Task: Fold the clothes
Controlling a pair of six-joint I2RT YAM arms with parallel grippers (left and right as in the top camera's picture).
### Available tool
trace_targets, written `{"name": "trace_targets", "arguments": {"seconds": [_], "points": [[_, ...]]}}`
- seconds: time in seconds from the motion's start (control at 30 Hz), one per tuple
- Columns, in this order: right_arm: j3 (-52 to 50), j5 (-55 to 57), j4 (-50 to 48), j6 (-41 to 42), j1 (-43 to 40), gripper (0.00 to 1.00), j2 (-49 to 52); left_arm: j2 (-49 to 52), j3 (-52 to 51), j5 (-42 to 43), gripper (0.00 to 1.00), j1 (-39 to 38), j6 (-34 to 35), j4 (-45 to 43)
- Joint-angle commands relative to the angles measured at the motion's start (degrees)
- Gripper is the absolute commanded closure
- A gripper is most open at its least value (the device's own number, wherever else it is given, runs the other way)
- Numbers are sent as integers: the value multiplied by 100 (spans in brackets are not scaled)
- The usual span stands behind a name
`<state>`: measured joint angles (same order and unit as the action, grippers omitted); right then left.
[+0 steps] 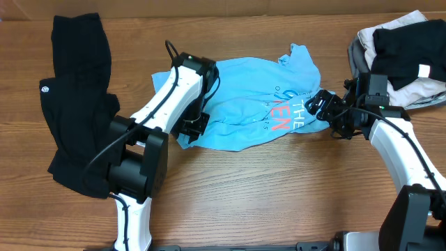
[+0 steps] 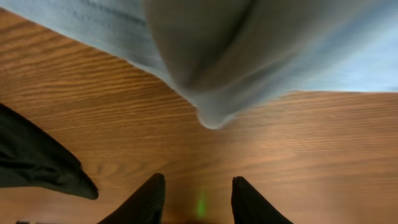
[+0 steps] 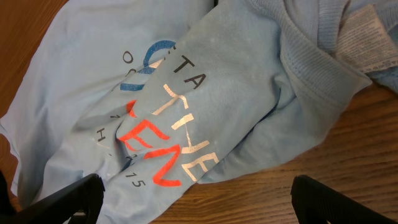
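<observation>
A light blue T-shirt [image 1: 251, 104] with red and white lettering lies crumpled mid-table. It also shows in the right wrist view [image 3: 186, 112] and in the left wrist view [image 2: 211, 56]. A long black garment [image 1: 77, 97] with a small white round logo lies at the left. My left gripper [image 1: 191, 129] is open and empty at the shirt's left edge; in the left wrist view [image 2: 198, 199] its fingers are just above bare wood. My right gripper [image 1: 322, 106] is wide open at the shirt's right edge; in the right wrist view [image 3: 196, 199] it is empty.
A pile of black, white and grey clothes [image 1: 401, 59] lies at the back right corner. The wooden table [image 1: 279, 195] shows bare wood along the front.
</observation>
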<state>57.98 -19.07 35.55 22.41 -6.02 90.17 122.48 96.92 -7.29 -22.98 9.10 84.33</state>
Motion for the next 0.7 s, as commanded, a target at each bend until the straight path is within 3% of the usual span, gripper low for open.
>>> {"name": "trace_targets", "arguments": {"seconds": [0.0, 0.27, 0.43, 0.67], "points": [[87, 13, -28, -39, -4, 0, -28, -24, -404, -426, 58, 9, 299, -223], [85, 13, -28, -39, -4, 0, -31, -26, -1423, -348, 49, 9, 66, -1617], [85, 13, -28, -37, -4, 0, -28, -26, -1746, -345, 50, 9, -59, -2358], [85, 13, -28, -37, -4, 0, -28, -26, -1779, -304, 52, 9, -188, -2723]]}}
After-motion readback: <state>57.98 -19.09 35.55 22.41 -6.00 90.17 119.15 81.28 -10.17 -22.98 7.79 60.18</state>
